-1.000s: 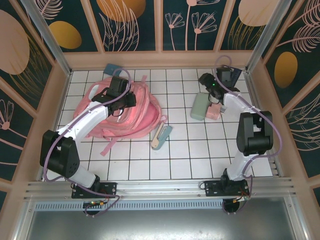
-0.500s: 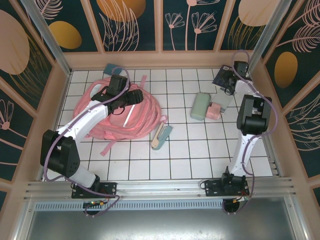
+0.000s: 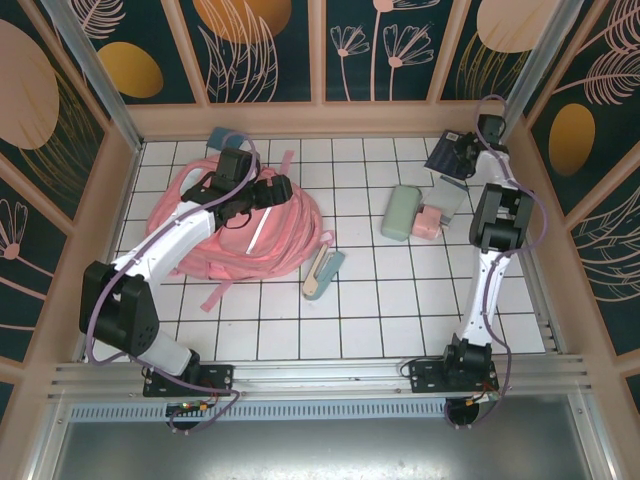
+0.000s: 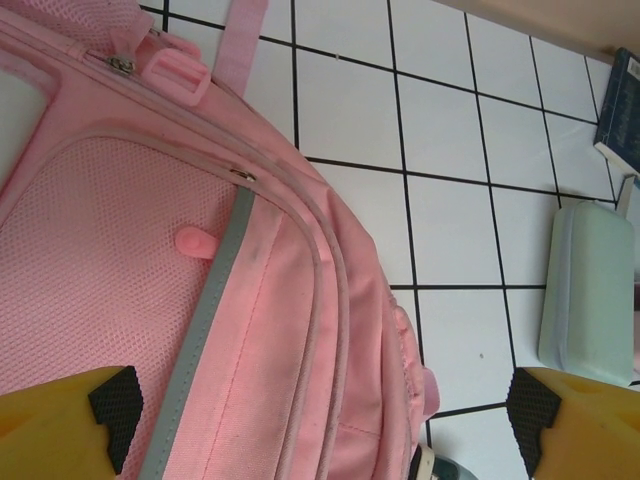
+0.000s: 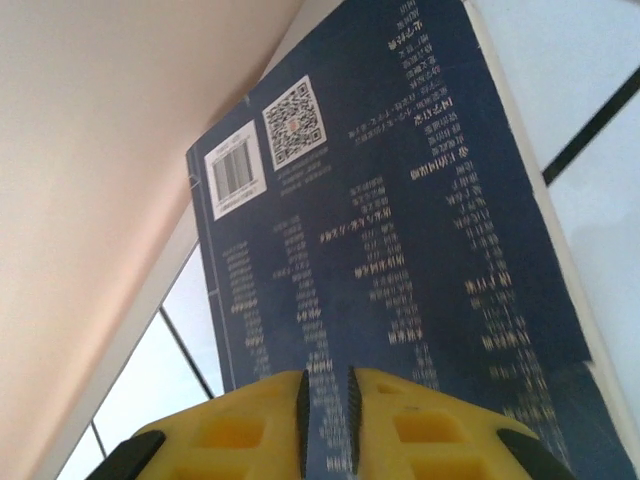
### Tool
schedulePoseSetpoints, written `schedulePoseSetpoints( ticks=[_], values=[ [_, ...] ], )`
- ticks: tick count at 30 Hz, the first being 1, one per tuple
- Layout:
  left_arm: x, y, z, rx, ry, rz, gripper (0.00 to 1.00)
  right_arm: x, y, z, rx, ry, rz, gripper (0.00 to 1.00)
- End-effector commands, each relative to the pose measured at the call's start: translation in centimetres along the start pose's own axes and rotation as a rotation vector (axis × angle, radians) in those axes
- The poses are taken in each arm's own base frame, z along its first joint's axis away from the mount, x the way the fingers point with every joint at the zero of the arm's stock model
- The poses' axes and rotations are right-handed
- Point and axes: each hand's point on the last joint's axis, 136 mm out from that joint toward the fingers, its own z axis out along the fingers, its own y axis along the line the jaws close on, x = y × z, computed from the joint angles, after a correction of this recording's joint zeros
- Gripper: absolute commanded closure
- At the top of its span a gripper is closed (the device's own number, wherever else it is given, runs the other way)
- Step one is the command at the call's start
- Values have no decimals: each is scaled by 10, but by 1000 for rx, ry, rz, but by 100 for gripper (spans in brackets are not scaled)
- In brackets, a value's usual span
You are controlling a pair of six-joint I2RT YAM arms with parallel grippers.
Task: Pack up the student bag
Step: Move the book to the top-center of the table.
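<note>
The right claw (image 5: 327, 392) is over a blue book (image 5: 400, 250) at the tabletop's (image 3: 380, 310) far right corner, the left claw (image 4: 325, 420) is hanging wide over the pink bag (image 4: 120, 230), and packing is seemingly just beginning

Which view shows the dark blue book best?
The right wrist view: the book is close up, barcode and print visible, beneath the right gripper. The top view shows the book small, in the far right corner. The left wrist view catches a blue sliver at its edge, probably the same book.

Left end effector (image 4: 320, 410) spread wide — right end effector (image 5: 326, 405) pinched tight.
</note>
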Motion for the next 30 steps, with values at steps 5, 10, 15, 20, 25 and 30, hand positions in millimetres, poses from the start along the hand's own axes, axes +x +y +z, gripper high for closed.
schedulePoseSetpoints(
  ticks=[5,10,15,20,25,30],
  values=[
    [-6,-4,-12,25,-30,-20,5,49,-17,25,-3,217,93,79],
    [-6,-4,-10,32,-29,-21,5,101,-13,23,21,360,46,79],
    [-5,-7,-6,46,-19,-28,5,154,4,10,15,467,-37,79],
    [-4,-8,-6,57,-18,-35,5,206,25,-7,-2,549,-119,79],
    [-2,-8,-9,64,-24,-49,5,266,50,-27,-46,641,-178,79],
    [3,-6,-8,73,-26,-75,5,326,73,-45,-88,724,-211,79]
  ],
)
